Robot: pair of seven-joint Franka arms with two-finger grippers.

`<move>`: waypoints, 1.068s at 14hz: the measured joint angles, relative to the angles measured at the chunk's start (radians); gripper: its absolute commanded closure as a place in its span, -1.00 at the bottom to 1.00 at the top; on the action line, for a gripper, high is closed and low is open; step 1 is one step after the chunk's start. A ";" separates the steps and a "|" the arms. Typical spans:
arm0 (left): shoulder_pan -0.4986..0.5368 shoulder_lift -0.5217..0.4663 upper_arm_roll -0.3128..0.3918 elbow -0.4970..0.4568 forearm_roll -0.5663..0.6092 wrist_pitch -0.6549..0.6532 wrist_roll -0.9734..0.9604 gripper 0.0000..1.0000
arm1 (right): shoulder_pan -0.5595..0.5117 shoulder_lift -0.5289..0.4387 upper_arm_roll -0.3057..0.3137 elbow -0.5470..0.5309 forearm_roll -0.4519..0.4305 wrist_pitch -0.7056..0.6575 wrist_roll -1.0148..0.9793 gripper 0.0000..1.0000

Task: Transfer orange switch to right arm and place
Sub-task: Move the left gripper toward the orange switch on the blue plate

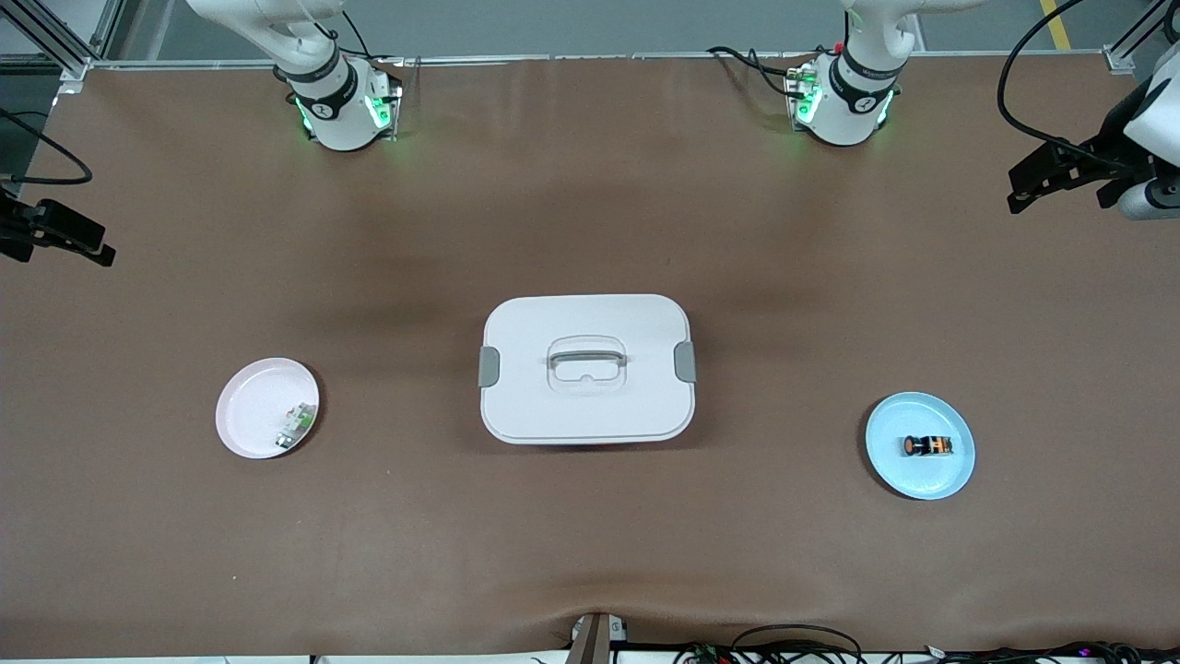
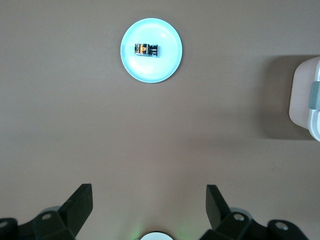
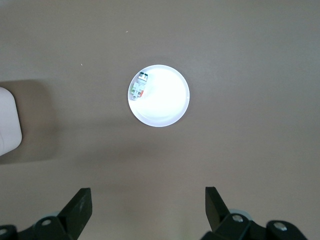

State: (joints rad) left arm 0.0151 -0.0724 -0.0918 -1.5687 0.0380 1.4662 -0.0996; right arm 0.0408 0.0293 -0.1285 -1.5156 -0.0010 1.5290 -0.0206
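Left hand [image 2: 149,210] is wide open with nothing in it, hanging high over the desk [image 1: 590,553] at the left arm's end; its wrist view looks straight down, fingers spread well apart. Right hand [image 3: 148,210] is the same deal, open and empty, up over the right arm's end and just waiting.

Out from the left hand, the orange switch [image 2: 146,49] lies on its side in the middle of the blue plate [image 2: 165,70]. From the front you can see the switch [image 1: 926,446] with its orange button end pointing toward the white box, on the blue plate [image 1: 949,480], which sits well apart from everything else. The white lidded box [image 1: 586,369] sits mid-desk between the two plates. At the right arm's end the pink plate [image 1: 249,406] holds the small white-and-green part [image 1: 297,425] near its rim, also visible in the right wrist view [image 3: 138,86].

So nothing is picked up yet, and the step in hand looks like the left arm's reach and grab. My take: come straight down centred over the switch, fingers across the barrel, not along it, since it's round and will probably roll. Close gently, and grip toward one end so the right hand has some barrel to take at the handover.
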 measured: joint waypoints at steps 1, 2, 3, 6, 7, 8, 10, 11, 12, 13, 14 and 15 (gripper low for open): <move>0.000 0.000 0.001 0.000 0.000 0.000 0.000 -1.00 | 0.000 0.000 0.000 0.000 0.000 0.000 0.000 -1.00; 0.002 0.000 0.002 0.000 0.000 0.000 0.000 -1.00 | 0.000 0.000 0.000 0.000 0.000 0.000 0.000 -1.00; 0.007 0.000 0.002 0.000 0.000 0.000 0.002 -1.00 | 0.000 0.000 0.000 0.000 0.000 0.000 0.000 -1.00; 0.029 0.008 0.004 0.000 0.000 -0.001 0.022 -1.00 | 0.000 0.000 0.000 0.000 0.000 0.000 0.000 -1.00; 0.039 0.019 0.004 0.000 0.000 0.000 0.024 -1.00 | 0.000 0.000 0.000 0.000 0.000 0.000 0.000 -1.00; 0.052 0.034 0.005 0.001 0.000 0.001 0.032 -1.00 | 0.000 0.000 0.000 0.000 0.000 0.000 0.000 -1.00; 0.078 0.080 0.005 0.001 0.000 0.013 0.054 -1.00 | 0.000 0.000 0.000 0.001 0.000 0.000 0.000 -1.00; 0.087 0.108 0.006 0.001 0.000 0.024 0.066 -1.00 | 0.000 0.000 0.000 0.001 0.000 0.000 0.000 -1.00; 0.092 0.136 0.005 -0.001 0.000 0.040 0.072 -1.00 | 0.000 0.000 0.000 0.001 0.000 0.000 0.000 -1.00; 0.094 0.159 0.005 -0.006 0.000 0.066 0.073 -1.00 | 0.000 0.000 0.000 0.001 0.000 0.000 0.000 -1.00; 0.097 0.176 0.006 -0.020 0.000 0.103 0.073 -1.00 | 0.000 0.000 0.000 0.001 0.000 0.000 0.000 -1.00; 0.102 0.187 0.006 -0.043 0.000 0.149 0.073 -1.00 | 0.000 0.000 0.000 0.001 0.000 0.000 0.000 -1.00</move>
State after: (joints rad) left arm 0.1171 0.1146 -0.0863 -1.6118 0.0379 1.6157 -0.0262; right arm 0.0408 0.0294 -0.1287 -1.5143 -0.0010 1.5288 -0.0206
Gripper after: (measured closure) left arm 0.000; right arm 0.000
